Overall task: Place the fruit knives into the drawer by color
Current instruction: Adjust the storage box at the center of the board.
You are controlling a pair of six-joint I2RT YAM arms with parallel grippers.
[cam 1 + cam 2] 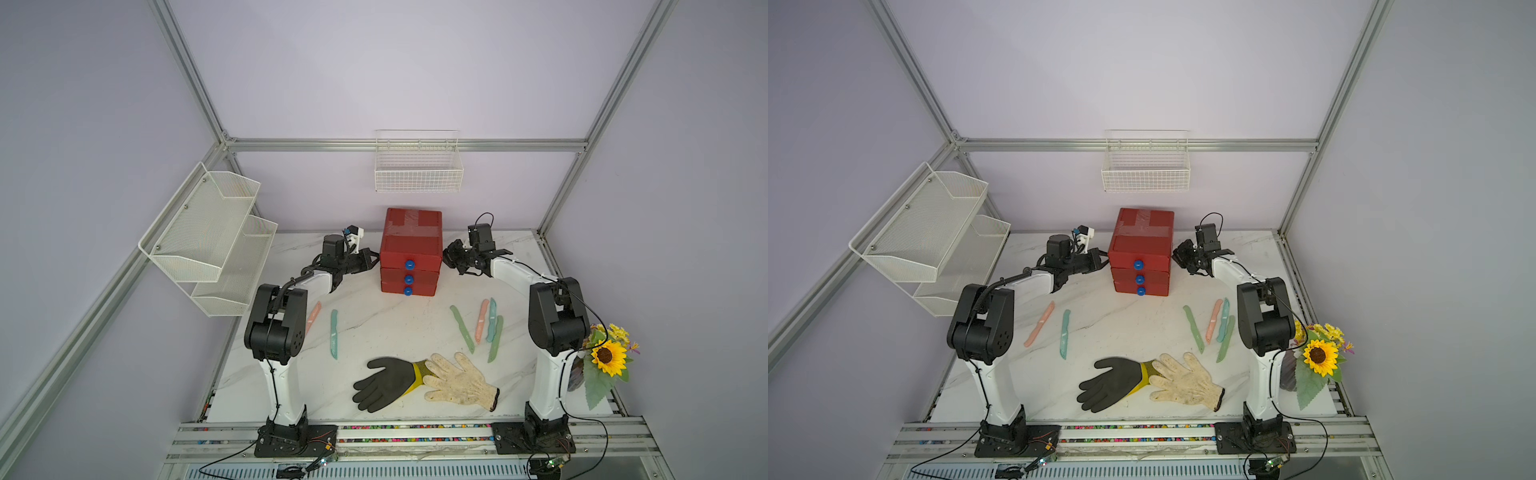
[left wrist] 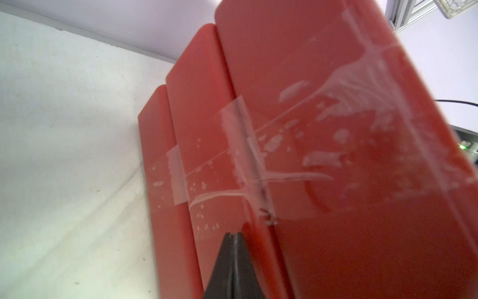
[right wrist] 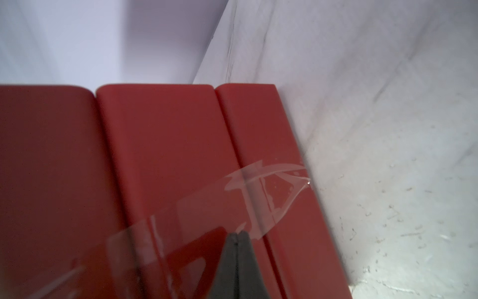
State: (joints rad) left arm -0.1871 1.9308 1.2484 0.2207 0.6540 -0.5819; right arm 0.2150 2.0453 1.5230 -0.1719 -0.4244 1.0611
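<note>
In both top views the red drawer cabinet (image 1: 411, 249) (image 1: 1142, 249) stands at the back middle of the marble table (image 1: 374, 316), its three blue knobs (image 1: 408, 279) facing the arms' bases. The left gripper (image 1: 374, 259) has its fingers pressed together, tips at the cabinet's left wall level with the top drawer. The right gripper (image 1: 446, 254) points at the opposite wall at about the same height. None of the fruit knives is near either set of fingers. A salmon pink knife (image 1: 312, 316) and a teal knife (image 1: 334, 334) lie flat beside the left arm's elbow. Two mint green knives (image 1: 462, 328) (image 1: 496, 338), a second pink knife (image 1: 482, 320) and a second teal knife (image 1: 491, 320) lie close together on the right. A black glove (image 1: 386, 382) and a white glove (image 1: 459, 380) overlap at the front. In the left wrist view the left gripper (image 2: 234, 235) is closed, nothing between the fingers. The tips sit before the middle tier of the cabinet's taped side (image 2: 336, 129), close to the seam with the top tier. Contact cannot be told. In the right wrist view the right gripper (image 3: 236, 234) is likewise closed and empty, tips in front of the middle tier (image 3: 160, 145), under clear tape (image 3: 258, 186).
</note>
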